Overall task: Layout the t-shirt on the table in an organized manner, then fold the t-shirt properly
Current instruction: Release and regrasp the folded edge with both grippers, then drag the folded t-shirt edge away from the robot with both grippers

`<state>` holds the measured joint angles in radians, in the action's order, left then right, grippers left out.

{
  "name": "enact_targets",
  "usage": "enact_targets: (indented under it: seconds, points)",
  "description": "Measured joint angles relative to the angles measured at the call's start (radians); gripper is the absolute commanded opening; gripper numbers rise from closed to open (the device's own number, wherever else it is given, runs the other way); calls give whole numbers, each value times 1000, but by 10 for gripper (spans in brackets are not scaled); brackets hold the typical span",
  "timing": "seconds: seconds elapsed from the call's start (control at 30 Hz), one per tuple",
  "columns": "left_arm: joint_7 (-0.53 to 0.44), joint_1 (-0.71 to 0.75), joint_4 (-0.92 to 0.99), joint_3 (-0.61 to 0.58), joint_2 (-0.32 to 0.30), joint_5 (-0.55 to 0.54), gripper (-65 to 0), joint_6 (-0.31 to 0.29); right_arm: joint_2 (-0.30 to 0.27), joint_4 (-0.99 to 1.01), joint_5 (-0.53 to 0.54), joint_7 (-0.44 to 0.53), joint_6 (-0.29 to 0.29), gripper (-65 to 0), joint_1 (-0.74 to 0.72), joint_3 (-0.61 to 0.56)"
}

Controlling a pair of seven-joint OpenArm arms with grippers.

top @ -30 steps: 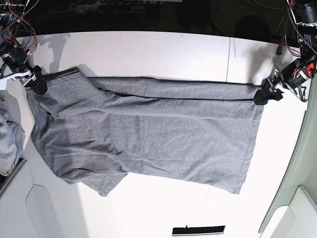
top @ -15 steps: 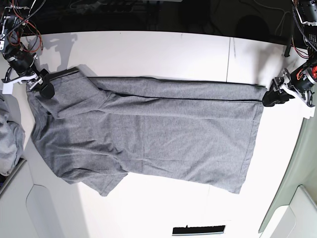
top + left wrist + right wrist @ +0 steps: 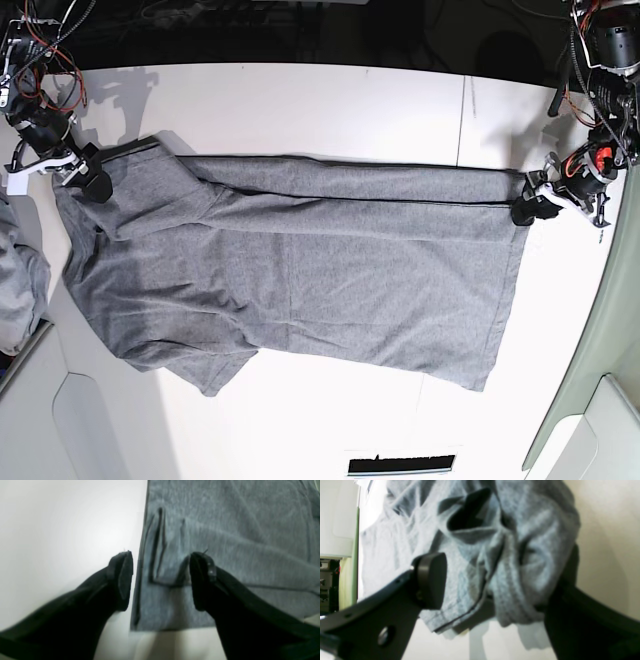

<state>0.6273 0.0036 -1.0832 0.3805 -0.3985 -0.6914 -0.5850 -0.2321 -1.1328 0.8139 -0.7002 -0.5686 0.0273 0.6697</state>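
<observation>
- Lying spread across the middle of the table (image 3: 330,100), the t-shirt (image 3: 300,280) is a plain heather-grey, no print, with a long fold running along its far edge and a darker seam line showing there.
- Most of the cloth lies flat, though a sleeve sticks out at the near edge toward the base view's left, and the far corner on that side is doubled over into a diagonal flap.
- Its long axis runs side to side across the base view: the shoulder and sleeve end points to that view's left, the straight hem to its right (the hem edge slants a little, so the shirt is not quite square to the table).
- At the hem's far corner sits the left gripper (image 3: 161,580), its dark jaws partly open, one finger over bare table and the other over the cloth, with the folded edge of the shirt between them.
- At the opposite far corner the right gripper (image 3: 492,585) has its jaws wide apart, with a bunched lump of the grey fabric sitting between them; whether the cloth hangs on the far finger I cannot tell from that blurred view.
- The tabletop is white and far wider than the shirt, with a thin dark seam (image 3: 462,120) crossing it near the hem end.
- Off the table's left edge in the base view lies a paler grey bundle of cloth (image 3: 18,290), and a small black strip (image 3: 400,464) rests near the front edge.
- Beyond the far edge the room is dark.
</observation>
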Motion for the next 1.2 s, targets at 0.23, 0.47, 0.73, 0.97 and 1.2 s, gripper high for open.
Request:
enact_targets:
  seconds: [0.23,0.47,0.73,0.97,1.2]
  points:
    - [6,-15,-1,-2,33,64,-373,-6,0,0,28,-8,0,-232,0,0]
    - [12,7,-1,-2,50,85,-650,-59,2,0,47,-11,-1,-650,-5,0]
    - [164,112,-141,-8,5,-39,-650,-101,-11,-39,106,-131,-3,-650,40,7]
    - [170,257,-303,-7,-34,-61,-650,-101,-50,-166,114,-141,-4,-650,180,7]
    - [185,298,-331,-7,-51,-62,-650,-101,-69,-273,132,-142,-8,-650,297,7]
